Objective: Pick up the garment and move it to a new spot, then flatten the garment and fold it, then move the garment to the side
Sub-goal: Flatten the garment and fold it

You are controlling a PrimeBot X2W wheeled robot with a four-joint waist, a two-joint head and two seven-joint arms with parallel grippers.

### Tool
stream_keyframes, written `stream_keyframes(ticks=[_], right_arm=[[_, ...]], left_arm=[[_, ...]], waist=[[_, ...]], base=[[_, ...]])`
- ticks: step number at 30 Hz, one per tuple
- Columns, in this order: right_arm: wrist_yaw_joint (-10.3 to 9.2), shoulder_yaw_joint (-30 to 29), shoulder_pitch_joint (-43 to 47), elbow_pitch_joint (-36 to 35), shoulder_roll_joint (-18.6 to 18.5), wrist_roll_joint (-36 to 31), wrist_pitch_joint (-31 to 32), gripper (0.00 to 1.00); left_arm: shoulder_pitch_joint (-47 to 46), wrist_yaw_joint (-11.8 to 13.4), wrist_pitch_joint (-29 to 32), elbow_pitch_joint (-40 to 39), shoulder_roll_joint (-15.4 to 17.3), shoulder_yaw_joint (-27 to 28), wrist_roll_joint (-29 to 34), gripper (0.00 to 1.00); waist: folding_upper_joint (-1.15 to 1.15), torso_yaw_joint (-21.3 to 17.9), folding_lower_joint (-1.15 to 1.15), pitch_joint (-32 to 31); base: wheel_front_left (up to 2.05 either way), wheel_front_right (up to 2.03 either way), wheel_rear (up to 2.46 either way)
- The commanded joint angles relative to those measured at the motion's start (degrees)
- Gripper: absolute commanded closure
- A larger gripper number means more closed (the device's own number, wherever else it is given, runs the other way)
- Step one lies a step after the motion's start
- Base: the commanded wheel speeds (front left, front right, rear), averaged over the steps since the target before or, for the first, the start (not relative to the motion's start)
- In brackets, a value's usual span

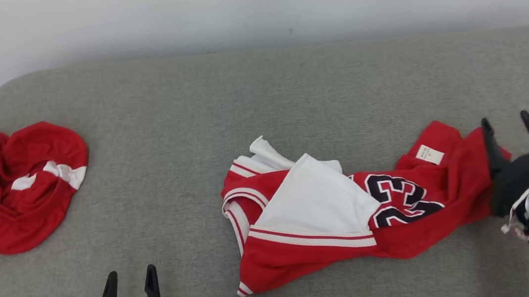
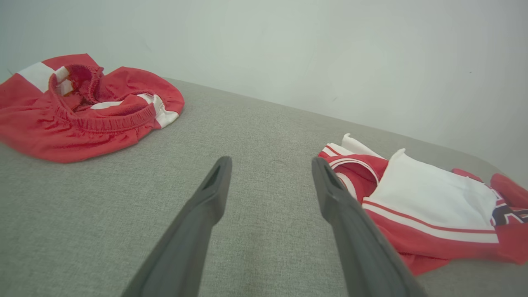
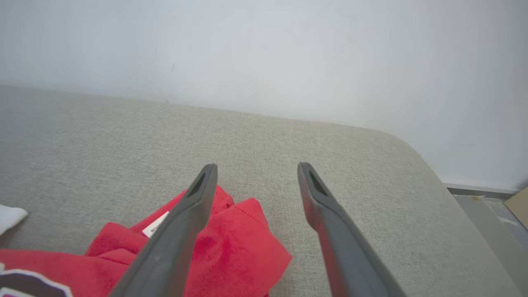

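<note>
The jersey (image 1: 310, 203) lies crumpled on the grey cushion (image 1: 238, 96), right of centre, its long axis running left to right across the head view. The right gripper (image 1: 507, 122) stands at its right-hand end, fingers spread wide, holding nothing. The left gripper (image 1: 131, 273), also wide and empty, sits well apart beyond the jersey's left end, so the right arm is nearer

The red-and-white sleeveless jersey of thin sports fabric (image 1: 307, 258) (image 2: 429, 206) (image 3: 239, 247) lies crumpled, not flattened, on the grey woven cushion (image 1: 258, 94), stretched sideways across the head view. A white panel edged with red-and-white stripes is folded over its left half. Dark, white-outlined numerals show beside the panel. A small white label sits near the bunched right end.
</note>
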Motion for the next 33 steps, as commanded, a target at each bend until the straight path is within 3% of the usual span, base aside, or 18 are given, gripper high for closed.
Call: stream_keyframes(ticks=[1, 10, 17, 33], right_arm=[[0.03, 1.03, 2.25, -1.31, 0.33, 0.80, -1.57, 0.00], [0.03, 7.40, 17.26, -13.27, 2.00, 3.97, -10.27, 0.00], [0.03, 6.62, 26.36, -19.45, 4.29, 2.69, -12.68, 0.00], [0.03, 4.99, 33.83, -25.61, 8.06, 1.40, -13.66, 0.00]], left_arm=[[0.85, 0.08, -0.05, -0.01, -0.02, 0.31, 0.42, 0.00], [3.66, 0.08, -0.05, -0.13, -0.18, 2.04, 0.58, 0.00], [5.52, 0.08, -0.05, -0.10, -0.20, 1.56, 0.40, 0.00], [6.46, 0.08, -0.05, 0.13, -0.28, 0.21, -0.65, 0.00]], waist=[[0.00, -2.18, 0.00, -1.93], [0.00, -6.10, 0.00, -5.45], [0.00, -6.95, 0.00, -7.71], [0.00, -6.85, 0.00, -9.91]], base=[[0.00, 0.00, 0.00], [0.00, 0.00, 0.00], [0.00, 0.00, 0.00], [0.00, 0.00, 0.00]])
